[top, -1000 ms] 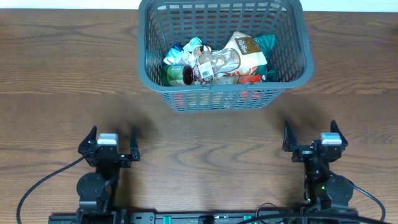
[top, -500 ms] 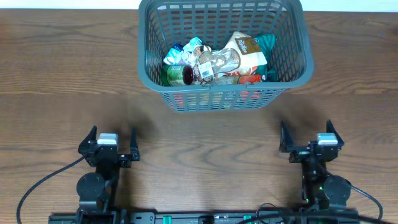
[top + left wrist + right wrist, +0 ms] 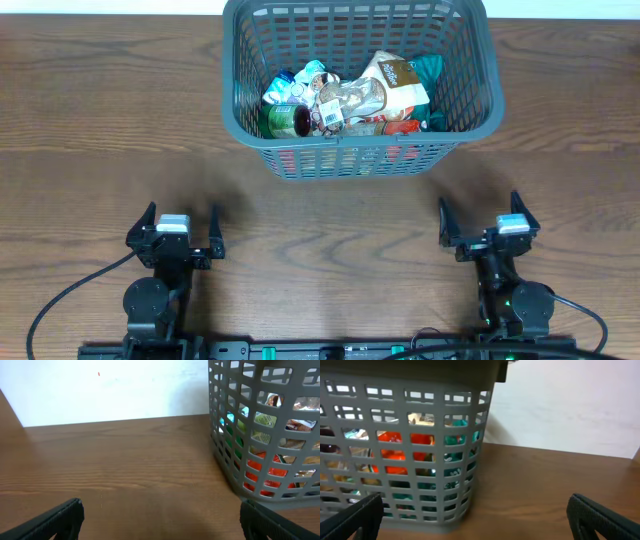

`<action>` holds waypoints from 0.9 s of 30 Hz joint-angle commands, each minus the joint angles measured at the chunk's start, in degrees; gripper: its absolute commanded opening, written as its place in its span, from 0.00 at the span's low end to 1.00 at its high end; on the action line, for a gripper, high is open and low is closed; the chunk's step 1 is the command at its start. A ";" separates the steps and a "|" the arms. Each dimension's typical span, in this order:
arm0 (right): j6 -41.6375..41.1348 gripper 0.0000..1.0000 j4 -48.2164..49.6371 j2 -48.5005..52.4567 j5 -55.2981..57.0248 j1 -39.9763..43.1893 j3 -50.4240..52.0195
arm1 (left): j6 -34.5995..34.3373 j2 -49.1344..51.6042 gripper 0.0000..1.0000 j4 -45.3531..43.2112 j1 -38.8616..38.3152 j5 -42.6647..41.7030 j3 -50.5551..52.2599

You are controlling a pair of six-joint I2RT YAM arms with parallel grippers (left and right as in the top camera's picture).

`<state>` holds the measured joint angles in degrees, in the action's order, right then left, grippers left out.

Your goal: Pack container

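Note:
The container (image 3: 470,70), a large dark grey slotted basket, stands at the back middle of the wooden table and holds several packets (image 3: 395,85) and a small green jar (image 3: 287,120) with a dark end. Its slotted wall fills the right of the left wrist view (image 3: 235,435) and the left of the right wrist view (image 3: 445,410). My left gripper (image 3: 180,222) sits open near the front left, nothing between its fingers (image 3: 55,520). My right gripper (image 3: 482,215) is open at the front right, empty, its fingers (image 3: 600,517) well short of the container.
Bare wooden table (image 3: 90,120) stretches to both sides of the container and between it and the grippers. A pale wall (image 3: 110,390) rises behind the table's far edge. Black cables (image 3: 60,300) trail from the arm bases at the front.
The right gripper has shifted a little to the left and towards the container. The left gripper and the container's contents have stayed still.

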<state>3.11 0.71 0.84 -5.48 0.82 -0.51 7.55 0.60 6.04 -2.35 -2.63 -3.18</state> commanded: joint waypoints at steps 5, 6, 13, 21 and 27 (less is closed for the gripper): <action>-3.41 0.99 0.44 -0.55 4.20 -0.55 0.20 | 0.35 -0.37 0.99 0.50 -0.02 0.09 1.62; -3.41 0.99 0.44 -0.55 4.22 -0.55 0.20 | 0.35 -0.37 0.99 0.50 -0.02 0.09 1.62; -3.48 0.99 0.39 -0.55 5.33 -0.52 0.20 | 0.35 -0.37 0.99 0.50 -0.02 0.09 1.62; -3.48 0.99 -0.46 -0.52 5.29 -0.52 0.20 | 0.35 -0.37 0.98 0.50 -0.02 0.09 1.62; -3.48 0.99 -4.92 -0.39 5.29 -0.52 0.20 | 0.35 -0.37 0.99 0.50 -0.02 0.09 1.62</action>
<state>0.56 -3.75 0.73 -0.78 0.82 -0.45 7.55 0.60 6.04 -2.35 -2.61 -3.18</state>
